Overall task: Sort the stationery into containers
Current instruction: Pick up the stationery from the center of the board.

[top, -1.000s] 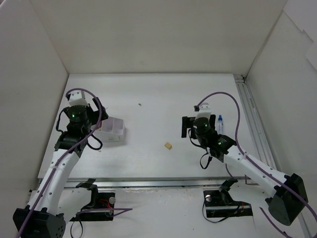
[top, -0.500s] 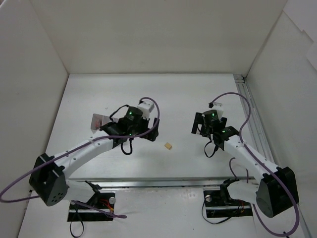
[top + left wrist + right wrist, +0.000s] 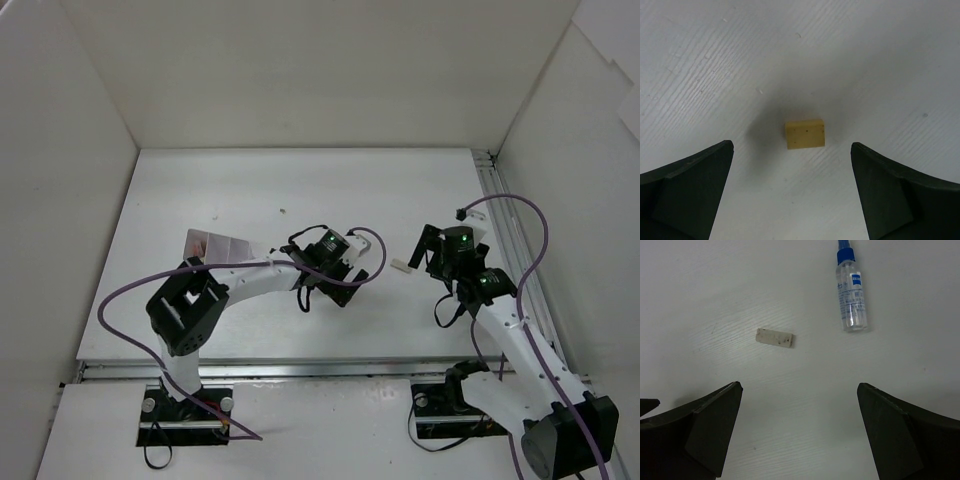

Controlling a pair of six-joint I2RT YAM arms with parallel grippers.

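Top external: left gripper (image 3: 791, 144) has swung right, off the box (image 3: 215, 243), jaws open above the tan eraser (image 3: 805, 134). Right gripper (image 3: 800, 385) moved right too, jaws open, white eraser (image 3: 774, 338) ahead.

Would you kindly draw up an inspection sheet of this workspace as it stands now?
Surface: white table, bare apart from a dark speck.
Job's things: tan eraser lying flat, untouched; off-white eraser lying loose; divided white box at the left, contents too small to tell; no loose pens seen.
Clutter: small clear bottle with a blue cap, lying apart from the off-white eraser.
Grippers: left pincer open over the tan eraser, holding nothing; right pincer open, holding nothing, short of the off-white eraser.
Cables: purple cables loop off both arms, away from the erasers.
Surroundings: white walls on three sides; metal rail along the right edge.
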